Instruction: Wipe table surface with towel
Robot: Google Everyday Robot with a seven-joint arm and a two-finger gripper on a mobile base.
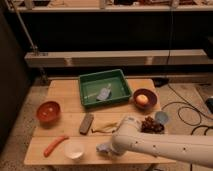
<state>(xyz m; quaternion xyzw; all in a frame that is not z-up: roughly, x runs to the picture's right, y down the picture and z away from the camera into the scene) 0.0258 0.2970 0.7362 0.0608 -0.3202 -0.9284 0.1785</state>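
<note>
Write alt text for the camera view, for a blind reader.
A white robot arm reaches from the right along the front of a wooden table, its gripper low beside a white bowl. Behind sit a green plastic tray and a red bowl.

Single cam, high & angled down over table (pixel 62 92), gripper (pixel 104 148) at near edge.

The table (pixel 65 95) is pale, matt wood with smooth boards. The green tray (pixel 102 74) looks like smooth plastic and holds a dull, soft grey cloth (pixel 104 93). The red bowl (pixel 49 111) has a slight gloss. The white bowl (pixel 74 149) is matt. The arm (pixel 160 147) has a smooth white plastic shell, with its gripper (pixel 104 148) at the table's front edge just beside the white bowl.
</note>
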